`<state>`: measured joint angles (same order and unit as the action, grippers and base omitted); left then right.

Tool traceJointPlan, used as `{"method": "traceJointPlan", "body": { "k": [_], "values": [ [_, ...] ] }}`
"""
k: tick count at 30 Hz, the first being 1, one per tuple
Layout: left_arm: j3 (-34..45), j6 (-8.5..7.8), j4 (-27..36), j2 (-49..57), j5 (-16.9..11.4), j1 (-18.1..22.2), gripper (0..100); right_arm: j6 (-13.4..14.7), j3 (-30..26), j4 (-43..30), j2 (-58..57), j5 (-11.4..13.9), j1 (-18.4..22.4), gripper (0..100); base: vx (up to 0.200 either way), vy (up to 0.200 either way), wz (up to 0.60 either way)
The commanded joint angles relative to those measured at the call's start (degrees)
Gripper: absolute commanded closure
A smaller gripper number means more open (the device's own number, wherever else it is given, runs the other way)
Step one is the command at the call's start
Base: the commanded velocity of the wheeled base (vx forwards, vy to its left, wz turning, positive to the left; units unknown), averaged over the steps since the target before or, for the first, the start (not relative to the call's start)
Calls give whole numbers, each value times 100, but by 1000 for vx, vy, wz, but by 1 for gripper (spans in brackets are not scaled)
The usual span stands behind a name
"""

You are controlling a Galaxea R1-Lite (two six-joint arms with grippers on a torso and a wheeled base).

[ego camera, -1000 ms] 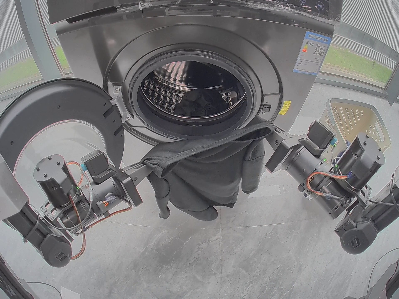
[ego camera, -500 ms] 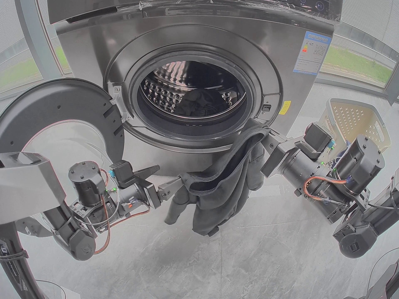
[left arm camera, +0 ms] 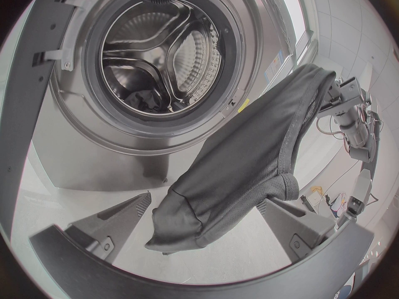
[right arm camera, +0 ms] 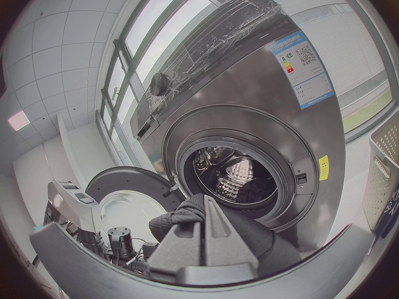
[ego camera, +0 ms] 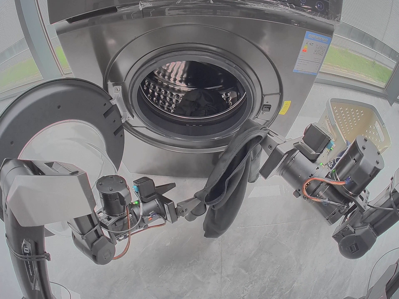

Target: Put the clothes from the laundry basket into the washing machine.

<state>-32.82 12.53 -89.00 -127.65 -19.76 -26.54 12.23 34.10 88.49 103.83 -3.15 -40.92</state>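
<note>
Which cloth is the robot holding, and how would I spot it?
Find the big grey washing machine with its round door swung open. Just below the opening, on the robot's right side, the right tool pinches a dark garment that hangs straight down. Unlike the dark clothes lying inside the machine, it dangles outside, in the air.

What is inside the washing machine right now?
A dark piece of clothing lies low in the shiny drum, whose wall has rows of holes. Anything under that clothing is hidden.
</note>
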Motion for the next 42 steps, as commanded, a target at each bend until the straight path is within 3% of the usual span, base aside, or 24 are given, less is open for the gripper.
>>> {"method": "traceJointPlan", "body": {
  "k": [1, 17, 24, 34, 42],
  "values": [
    [-67, 4, -3, -225, -1, -123, 0, -1, 0, 1, 15, -2, -3, 100, 0, 0, 0],
    [-665, -14, -3, -762, 16, -501, 0, 8, 0, 1, 67, -2, -3, 100, 0, 0, 0],
    [-691, -137, -3, -885, 25, -695, 0, 8, 0, 1, 111, -2, 5, 100, 0, 0, 0],
    [-726, -163, -12, -867, 25, -950, 0, 8, 0, 1, 111, -11, 5, 100, 0, 0, 0],
    [-1034, -172, -3, -1113, 157, -1073, 0, 8, 9, 1, 111, -2, 5, 100, 0, 0, 0]
  ]
}}
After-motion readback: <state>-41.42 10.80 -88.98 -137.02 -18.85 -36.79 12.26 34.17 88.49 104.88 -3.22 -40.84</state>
